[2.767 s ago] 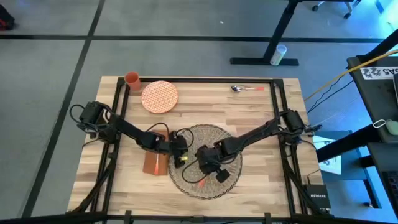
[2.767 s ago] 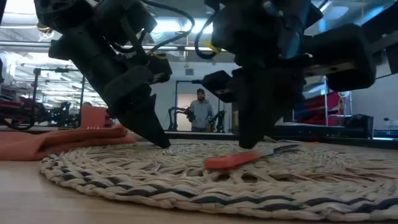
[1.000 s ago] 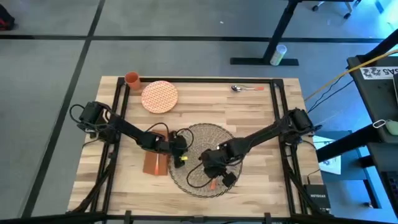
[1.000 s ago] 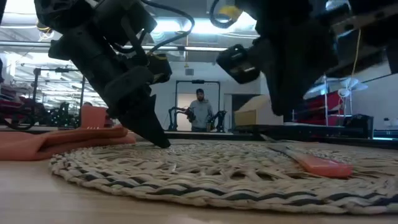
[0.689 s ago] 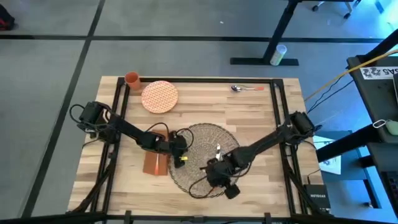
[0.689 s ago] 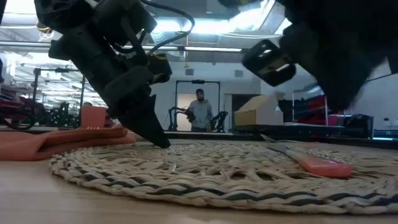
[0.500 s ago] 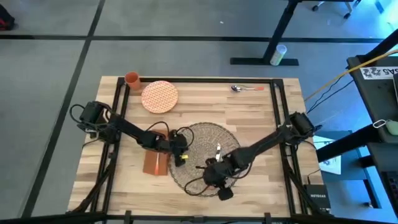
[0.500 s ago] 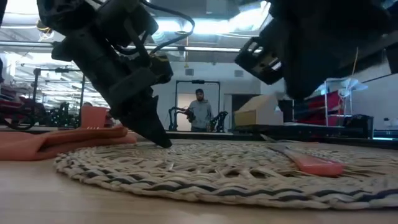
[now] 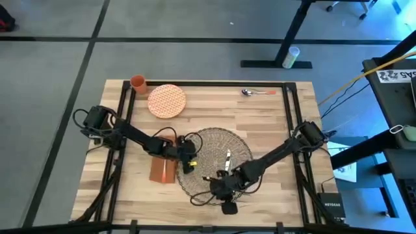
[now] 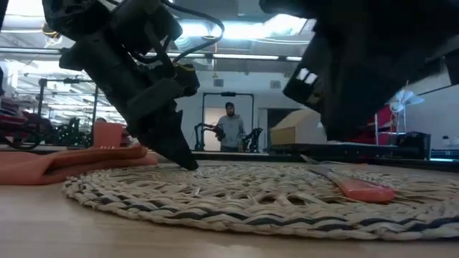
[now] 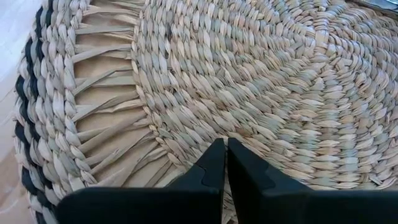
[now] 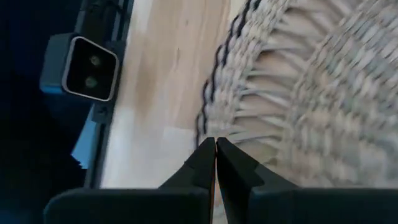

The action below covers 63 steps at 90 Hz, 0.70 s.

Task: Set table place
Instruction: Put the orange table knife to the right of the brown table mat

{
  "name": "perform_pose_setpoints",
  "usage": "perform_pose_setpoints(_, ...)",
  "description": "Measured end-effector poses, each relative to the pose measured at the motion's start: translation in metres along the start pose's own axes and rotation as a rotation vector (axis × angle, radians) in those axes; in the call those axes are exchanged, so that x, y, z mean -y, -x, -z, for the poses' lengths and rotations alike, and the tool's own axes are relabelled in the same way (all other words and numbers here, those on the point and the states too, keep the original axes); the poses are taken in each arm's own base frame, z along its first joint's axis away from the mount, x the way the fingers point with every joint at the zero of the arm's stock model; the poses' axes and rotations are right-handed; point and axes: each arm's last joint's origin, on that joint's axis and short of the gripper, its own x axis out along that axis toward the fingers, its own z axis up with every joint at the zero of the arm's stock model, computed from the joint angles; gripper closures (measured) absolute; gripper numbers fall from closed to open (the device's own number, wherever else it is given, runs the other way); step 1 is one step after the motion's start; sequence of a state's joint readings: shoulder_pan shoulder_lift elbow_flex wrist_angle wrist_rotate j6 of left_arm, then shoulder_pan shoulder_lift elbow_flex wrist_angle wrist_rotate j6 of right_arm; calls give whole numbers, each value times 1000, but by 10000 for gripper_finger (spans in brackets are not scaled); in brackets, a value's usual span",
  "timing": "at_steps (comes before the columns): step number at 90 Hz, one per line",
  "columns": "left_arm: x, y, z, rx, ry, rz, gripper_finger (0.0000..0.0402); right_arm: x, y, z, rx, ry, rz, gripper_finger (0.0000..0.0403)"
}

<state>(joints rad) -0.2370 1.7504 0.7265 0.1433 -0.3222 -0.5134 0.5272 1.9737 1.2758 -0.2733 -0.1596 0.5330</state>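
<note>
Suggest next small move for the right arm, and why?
Probably slide the mat slightly toward the table's near edge. The right gripper has its jaws shut on its lacy rim, and a knife lies on it, so go gently.

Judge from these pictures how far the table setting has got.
Done: the mat lies on the table, a knife on it, the napkin beside it. In hand: the right gripper is shut at the mat's rim; the left is shut, empty, over the inner weave. Left: plate, cup and spoon wait at the far edge.
</note>
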Motion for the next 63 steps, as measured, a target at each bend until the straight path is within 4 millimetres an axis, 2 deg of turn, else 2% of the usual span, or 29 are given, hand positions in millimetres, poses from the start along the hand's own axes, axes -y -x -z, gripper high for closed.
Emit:
perform_pose_setpoints(25, 3, 1, 2, 0, 3, 6, 402, -3, -5, 6, -16, -32, 40, 403)
perform_pose_setpoints(47, 3, 1, 2, -2, 2, 9, 402, 5, -23, 14, -74, -42, 48, 403)
perform_pose_setpoints(63, 4, 1, 2, -3, -6, 11, 402, 6, -24, 13, -66, -43, 59, 403)
